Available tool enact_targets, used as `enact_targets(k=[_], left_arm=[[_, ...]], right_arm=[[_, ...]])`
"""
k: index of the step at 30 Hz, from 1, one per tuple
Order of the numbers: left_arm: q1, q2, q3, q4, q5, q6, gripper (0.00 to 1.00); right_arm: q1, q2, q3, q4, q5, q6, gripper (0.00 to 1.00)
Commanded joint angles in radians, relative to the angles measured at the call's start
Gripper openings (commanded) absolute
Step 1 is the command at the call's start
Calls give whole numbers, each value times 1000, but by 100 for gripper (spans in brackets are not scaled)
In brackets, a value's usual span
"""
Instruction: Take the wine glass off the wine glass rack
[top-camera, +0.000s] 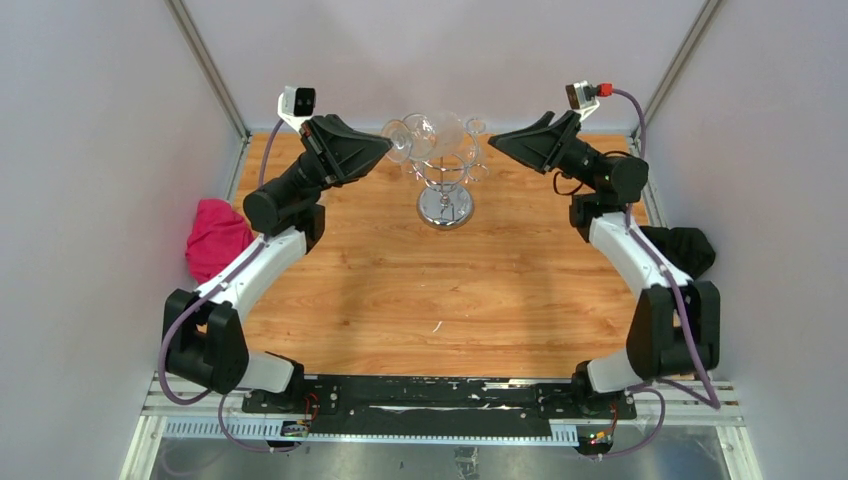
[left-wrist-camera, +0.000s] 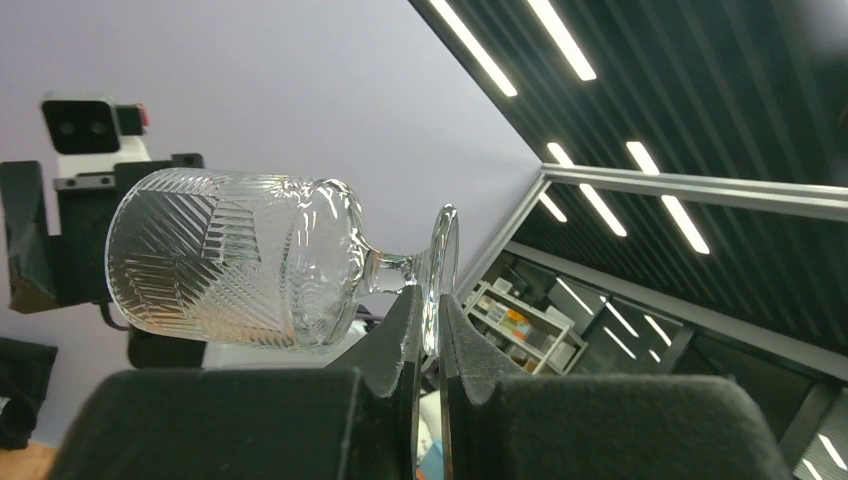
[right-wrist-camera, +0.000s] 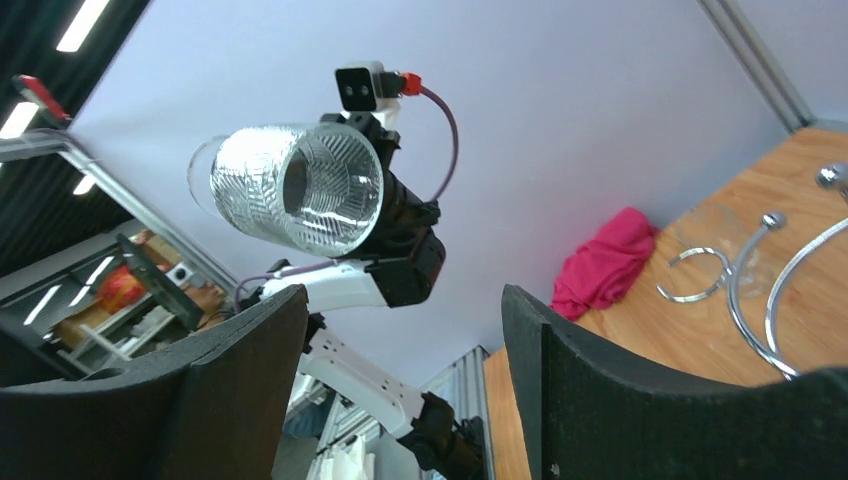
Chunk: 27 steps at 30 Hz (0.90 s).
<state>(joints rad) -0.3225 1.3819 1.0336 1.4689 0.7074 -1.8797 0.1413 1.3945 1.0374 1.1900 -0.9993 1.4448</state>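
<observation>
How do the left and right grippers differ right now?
The left gripper is shut, its fingers nearly together; the right gripper is open, its fingers wide apart. The left gripper pinches the foot of the wine glass, whose bowl lies sideways; the right gripper holds nothing. Both are raised and point inward toward the top of the wine glass rack.
</observation>
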Motion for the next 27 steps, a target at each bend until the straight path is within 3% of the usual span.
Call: enact_targets(k=[1,27], left_arm=[[-9,-17,41,99,-14,-3,0],[-18,0,8,99,-19,4,0]], right_arm=[[-1,114,85,406,2,313,75],[297,248,343,407,-13,246,72]])
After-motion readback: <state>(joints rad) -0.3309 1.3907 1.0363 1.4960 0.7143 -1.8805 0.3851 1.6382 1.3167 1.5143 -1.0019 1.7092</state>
